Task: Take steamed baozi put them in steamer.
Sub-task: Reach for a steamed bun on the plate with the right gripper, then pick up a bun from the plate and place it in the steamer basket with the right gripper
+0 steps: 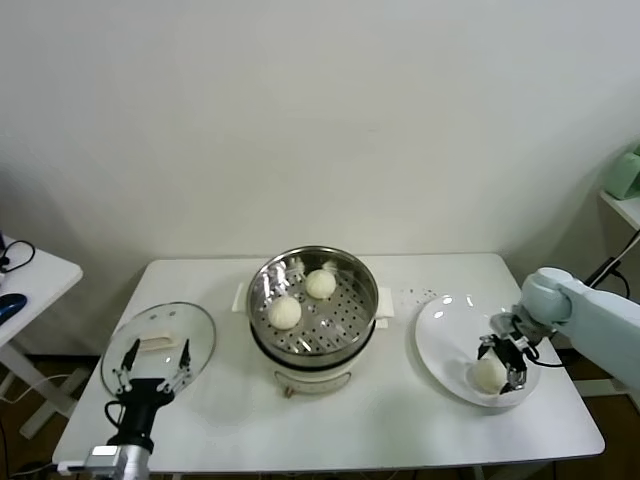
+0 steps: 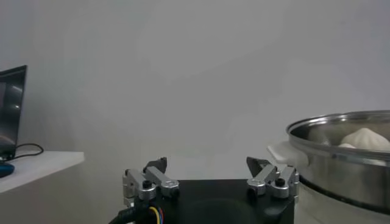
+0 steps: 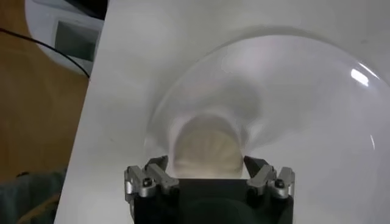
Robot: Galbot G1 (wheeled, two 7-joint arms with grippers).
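Observation:
The steel steamer (image 1: 258, 285) stands mid-table on its white base, and two cream baozi (image 1: 320, 284) (image 1: 285, 313) lie in it. A third baozi (image 1: 488, 373) rests on the white plate (image 1: 445, 330) at the right. My right gripper (image 1: 502, 365) is down over that bun, open, with a finger on each side. In the right wrist view the baozi (image 3: 207, 146) fills the gap of the right gripper (image 3: 206, 161), close to both fingertips. My left gripper (image 1: 152, 362) is parked open at the front left; its wrist view shows the gripper (image 2: 207, 162) empty beside the steamer (image 2: 341, 146).
A round glass lid (image 1: 160, 340) lies flat at the table's left, just behind the left gripper. A second white table (image 1: 30, 275) stands further left. The plate reaches close to the table's right front edge (image 1: 590, 425).

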